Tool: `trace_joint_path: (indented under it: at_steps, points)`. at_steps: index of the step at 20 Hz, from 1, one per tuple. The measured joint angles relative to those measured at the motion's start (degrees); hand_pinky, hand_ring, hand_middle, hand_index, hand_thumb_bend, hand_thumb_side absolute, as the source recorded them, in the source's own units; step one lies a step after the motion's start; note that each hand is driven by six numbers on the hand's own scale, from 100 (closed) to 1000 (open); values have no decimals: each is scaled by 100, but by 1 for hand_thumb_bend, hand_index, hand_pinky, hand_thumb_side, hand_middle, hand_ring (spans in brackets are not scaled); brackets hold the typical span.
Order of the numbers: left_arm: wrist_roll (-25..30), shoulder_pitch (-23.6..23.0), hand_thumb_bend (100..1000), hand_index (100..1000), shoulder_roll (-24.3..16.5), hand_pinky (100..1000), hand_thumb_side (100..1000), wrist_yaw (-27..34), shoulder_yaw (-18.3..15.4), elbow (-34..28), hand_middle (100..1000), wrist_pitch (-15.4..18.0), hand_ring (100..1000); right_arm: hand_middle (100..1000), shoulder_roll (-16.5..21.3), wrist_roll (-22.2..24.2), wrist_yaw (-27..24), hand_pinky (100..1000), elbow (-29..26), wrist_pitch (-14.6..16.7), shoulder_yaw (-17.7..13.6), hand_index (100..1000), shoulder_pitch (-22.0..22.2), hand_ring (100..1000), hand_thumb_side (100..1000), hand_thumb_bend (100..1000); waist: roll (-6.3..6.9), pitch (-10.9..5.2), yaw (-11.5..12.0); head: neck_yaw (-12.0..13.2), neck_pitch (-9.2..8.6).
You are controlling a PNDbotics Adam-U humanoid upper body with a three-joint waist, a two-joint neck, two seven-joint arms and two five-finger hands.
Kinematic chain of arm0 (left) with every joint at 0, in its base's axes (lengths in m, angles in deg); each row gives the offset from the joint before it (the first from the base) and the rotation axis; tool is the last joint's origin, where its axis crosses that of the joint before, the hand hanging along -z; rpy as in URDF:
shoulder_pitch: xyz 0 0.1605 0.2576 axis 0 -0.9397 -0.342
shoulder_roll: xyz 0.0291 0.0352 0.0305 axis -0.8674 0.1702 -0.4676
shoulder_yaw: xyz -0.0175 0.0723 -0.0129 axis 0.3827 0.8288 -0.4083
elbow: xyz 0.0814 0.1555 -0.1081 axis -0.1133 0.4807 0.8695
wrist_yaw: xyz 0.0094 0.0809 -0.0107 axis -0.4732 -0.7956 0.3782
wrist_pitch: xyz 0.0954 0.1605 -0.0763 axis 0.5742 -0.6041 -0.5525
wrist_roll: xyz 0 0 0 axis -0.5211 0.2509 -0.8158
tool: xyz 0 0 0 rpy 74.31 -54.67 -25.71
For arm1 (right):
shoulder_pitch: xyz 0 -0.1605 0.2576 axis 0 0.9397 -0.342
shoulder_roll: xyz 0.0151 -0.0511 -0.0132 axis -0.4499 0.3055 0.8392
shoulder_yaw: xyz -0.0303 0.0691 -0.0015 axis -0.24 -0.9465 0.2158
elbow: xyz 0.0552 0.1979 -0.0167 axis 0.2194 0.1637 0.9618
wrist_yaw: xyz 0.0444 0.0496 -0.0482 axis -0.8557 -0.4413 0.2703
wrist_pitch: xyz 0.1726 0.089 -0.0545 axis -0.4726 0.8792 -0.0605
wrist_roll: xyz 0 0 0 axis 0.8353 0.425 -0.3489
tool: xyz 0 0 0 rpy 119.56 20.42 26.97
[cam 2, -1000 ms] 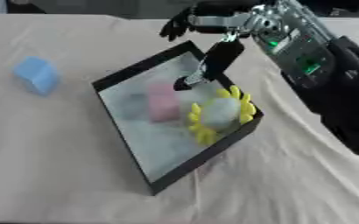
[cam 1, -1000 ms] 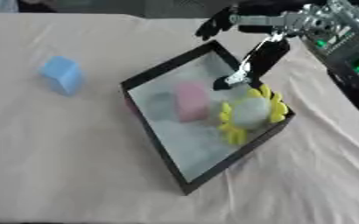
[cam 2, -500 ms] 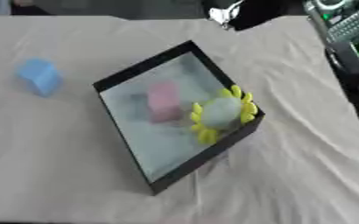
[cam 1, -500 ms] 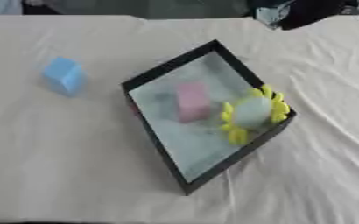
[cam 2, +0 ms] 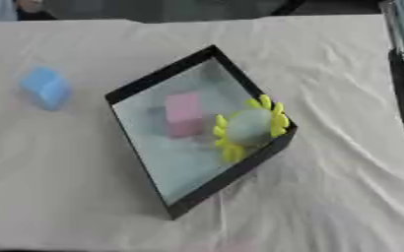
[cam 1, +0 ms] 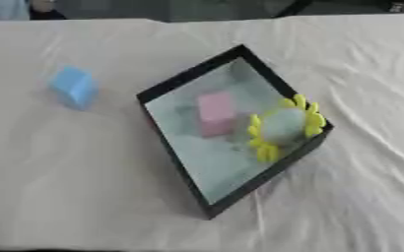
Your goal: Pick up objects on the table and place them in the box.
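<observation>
Right hand gone; box [cam 1: 181, 167] holds two objects, one blue block [cam 1: 74, 87] outside.

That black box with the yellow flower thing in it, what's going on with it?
Things from the table are being put into the black box. A pink block and a yellow-petalled flower toy already lie inside. A blue block waits on the tablecloth to the box's left. No robot hand shows right now.
</observation>
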Motion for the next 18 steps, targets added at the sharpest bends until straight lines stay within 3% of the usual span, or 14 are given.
trace_joint_path:
  at_steps: [2, 10, 14, 18]
  points:
    - [190, 201, 123, 876, -303, 855, 551, -194, 212, 256, 841, 75, 834, 651, -1, -190, -195, 891, 1, 9, -78, 849, 69, 758, 191, 134, 0, 0, 10, -19, 0]
    - [945, 923, 418, 893, -1499, 879, 364, -952, 1146, 1442, 860, 555, 872, 641, -1, -949, -955, 886, 88, 32, 45, 845, 162, 750, 201, 133, -37, -1, -40, -4, 0]
    - [1341, 1232, 478, 890, -2088, 881, 323, -1233, 1387, 2025, 861, 934, 878, 637, -1, -1346, -1348, 885, 65, -22, 238, 843, 168, 747, 198, 133, -96, -3, -125, 102, 0]
    - [1738, 1545, 527, 880, -2228, 886, 319, -1344, 1595, 2469, 856, 1319, 886, 632, 0, -1738, -1718, 884, 27, -69, 412, 841, 167, 744, 203, 133, -120, -6, -147, 153, 0]
